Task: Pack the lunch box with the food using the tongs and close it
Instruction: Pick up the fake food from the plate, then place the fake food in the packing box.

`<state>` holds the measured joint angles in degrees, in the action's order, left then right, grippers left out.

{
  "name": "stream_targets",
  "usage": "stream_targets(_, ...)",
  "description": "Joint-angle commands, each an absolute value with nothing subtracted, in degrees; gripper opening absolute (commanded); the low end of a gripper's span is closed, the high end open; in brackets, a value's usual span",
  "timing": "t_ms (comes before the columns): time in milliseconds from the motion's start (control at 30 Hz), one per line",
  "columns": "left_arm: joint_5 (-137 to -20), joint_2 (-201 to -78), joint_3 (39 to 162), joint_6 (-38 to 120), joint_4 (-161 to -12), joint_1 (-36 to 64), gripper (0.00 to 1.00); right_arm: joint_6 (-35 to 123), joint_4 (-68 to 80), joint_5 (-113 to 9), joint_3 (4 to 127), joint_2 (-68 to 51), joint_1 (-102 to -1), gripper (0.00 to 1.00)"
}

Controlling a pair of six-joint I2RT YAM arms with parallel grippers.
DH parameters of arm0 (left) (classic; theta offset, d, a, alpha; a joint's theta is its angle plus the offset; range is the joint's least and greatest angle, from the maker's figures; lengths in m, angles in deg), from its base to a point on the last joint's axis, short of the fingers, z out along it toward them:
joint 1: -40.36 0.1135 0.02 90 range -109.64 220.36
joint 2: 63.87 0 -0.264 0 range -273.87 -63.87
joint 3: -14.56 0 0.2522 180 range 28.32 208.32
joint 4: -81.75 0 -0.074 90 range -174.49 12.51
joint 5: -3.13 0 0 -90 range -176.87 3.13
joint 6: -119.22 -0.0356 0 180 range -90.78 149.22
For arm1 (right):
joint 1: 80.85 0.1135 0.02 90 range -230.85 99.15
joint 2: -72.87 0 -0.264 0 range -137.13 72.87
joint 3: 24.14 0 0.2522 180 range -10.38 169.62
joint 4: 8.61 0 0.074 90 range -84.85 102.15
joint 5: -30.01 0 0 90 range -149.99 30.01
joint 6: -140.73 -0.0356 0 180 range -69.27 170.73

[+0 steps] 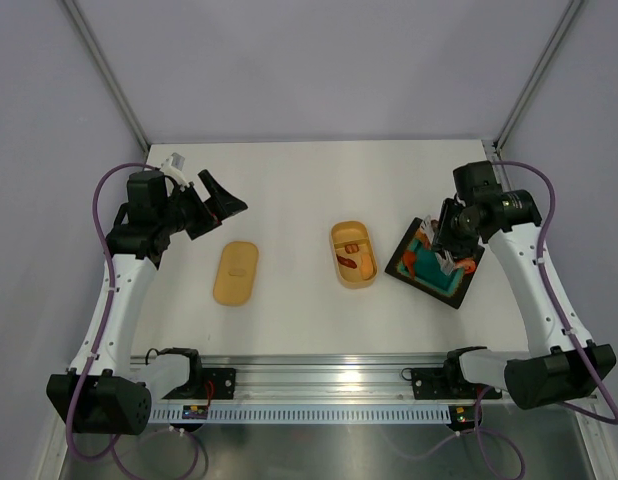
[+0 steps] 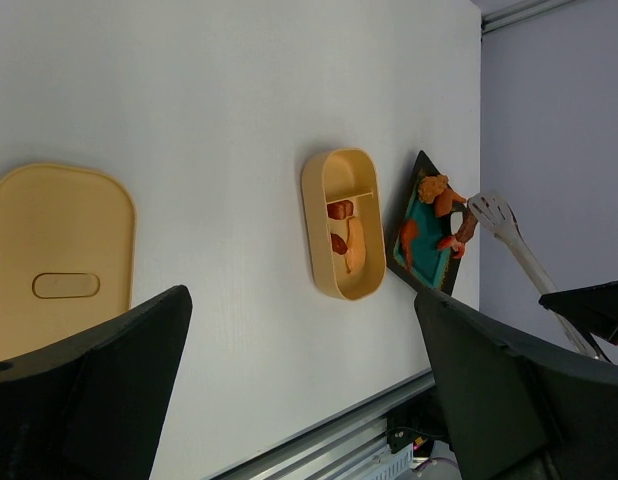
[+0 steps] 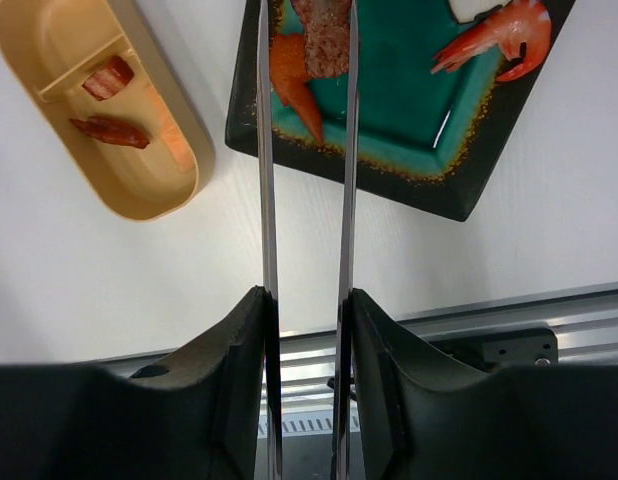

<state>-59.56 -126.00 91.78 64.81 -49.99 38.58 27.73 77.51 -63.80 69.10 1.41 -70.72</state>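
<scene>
The orange-tan lunch box (image 1: 353,254) lies at mid-table and holds two red food pieces (image 3: 110,76) and an orange one (image 3: 170,131). My right gripper (image 3: 307,300) is shut on the silver tongs (image 3: 266,180), one finger pressing on each arm. The arms reach over the black tray (image 3: 459,195). A brown food piece (image 3: 324,35) shows between them at the frame's top edge, and the tong tips are cut off there. An orange piece (image 3: 294,80) and a shrimp (image 3: 489,35) also lie on the tray. My left gripper (image 1: 214,205) hangs open and empty at the far left.
The flat matching lid (image 1: 236,272) lies left of the box, just below my left gripper. The metal rail (image 1: 319,385) runs along the near edge. The tray (image 1: 459,293) sits close to the right of the box, at an angle.
</scene>
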Motion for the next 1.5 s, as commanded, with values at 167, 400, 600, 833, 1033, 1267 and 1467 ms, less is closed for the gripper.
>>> stream_targets(167, -58.13, -126.18, 92.04, 64.46, -52.50, 38.78, 0.99, 22.53, 74.15, -61.31, 74.61, -0.34, -62.67, 0.34)
stream_targets(400, -58.48, -125.66, 92.30, 63.94, -51.53, 38.78, 0.99, 18.65, 67.74, -60.25, 76.10, -6.92, -53.61, 0.34)
stream_targets(600, -58.57, -125.57, 92.30, 63.76, -51.27, 38.87, 0.99, 12.95, 60.89, -58.76, 74.70, -10.71, -51.41, 0.34)
stream_targets(833, -58.66, -125.39, 92.39, 63.59, -51.09, 38.78, 0.99, 3.80, 49.45, -60.07, 68.46, -9.22, -50.97, 0.34)
stream_targets(1033, -58.48, -125.66, 92.22, 63.67, -51.18, 38.78, 0.99, -4.28, 42.52, -61.74, 62.49, -5.89, -50.88, 0.33)
stream_targets(1267, -58.66, -125.66, 91.95, 63.58, -51.27, 38.87, 0.99, -9.99, 40.40, -64.03, 58.18, -2.02, -50.27, 0.33)
stream_targets(1467, -58.57, -125.74, 91.86, 63.59, -51.35, 38.78, 0.99, -14.39, 37.94, -63.86, 54.67, 0.53, -48.95, 0.34)
